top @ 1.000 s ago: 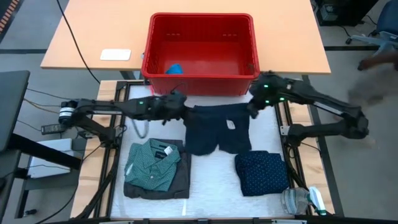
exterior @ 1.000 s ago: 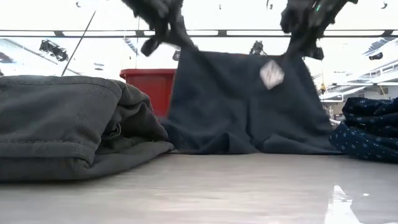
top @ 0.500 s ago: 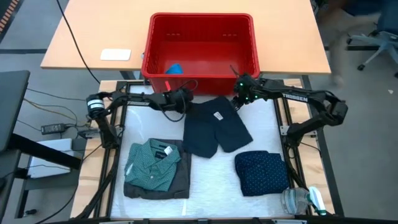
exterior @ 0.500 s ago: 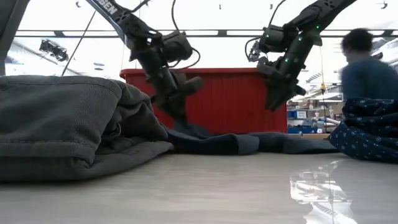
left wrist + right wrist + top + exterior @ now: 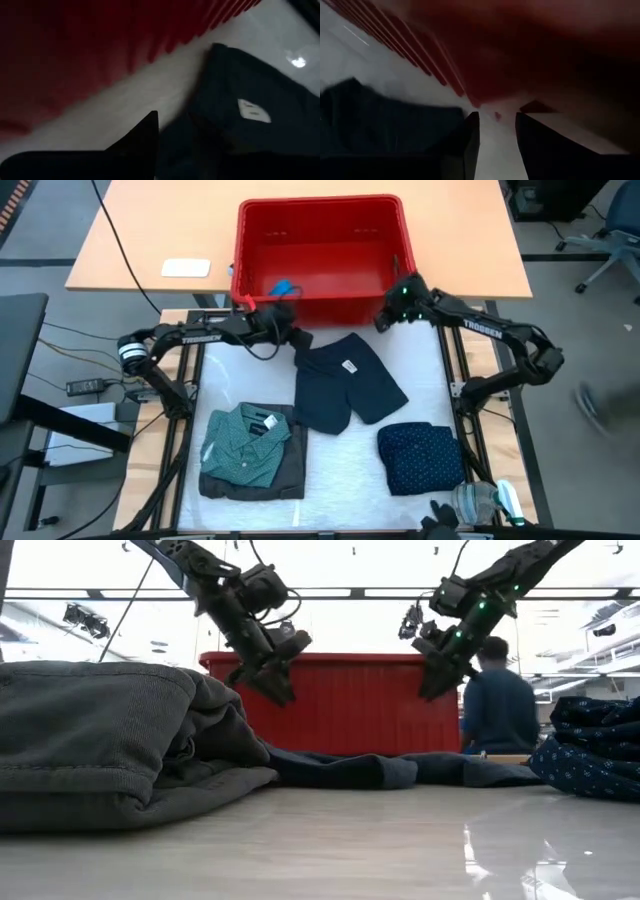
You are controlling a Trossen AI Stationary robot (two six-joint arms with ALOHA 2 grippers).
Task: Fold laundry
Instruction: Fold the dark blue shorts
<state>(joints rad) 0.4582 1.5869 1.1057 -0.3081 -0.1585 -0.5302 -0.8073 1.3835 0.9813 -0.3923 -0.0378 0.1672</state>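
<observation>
A plain dark pair of shorts (image 5: 345,383) lies spread flat on the table's far middle, white tag (image 5: 350,365) up, waist toward the red basket. My left gripper (image 5: 291,335) hovers open just past the waist's left corner, off the cloth; in the low view it (image 5: 279,665) hangs above the table. My right gripper (image 5: 383,318) hovers open at the basket's front wall, beyond the waist's right corner, with a clear gap between its fingers (image 5: 471,140). A folded teal-green dotted shirt (image 5: 246,444) rests on a charcoal grey piece (image 5: 110,740) near left. A folded navy dotted piece (image 5: 421,457) lies near right.
The red plastic basket (image 5: 320,305) stands against the table's far edge right behind both grippers, with a small blue thing (image 5: 283,285) inside. A clear plastic object (image 5: 480,502) sits at the near right corner. A person (image 5: 497,705) shows beyond the table. Bare tabletop lies near the middle.
Both grippers held the dark shorts hanging by the waist corners, lowered them toward the table and let go. The shorts dropped and now lie flat. Both grippers then rose and drew back toward the far edge, next to the basket.
</observation>
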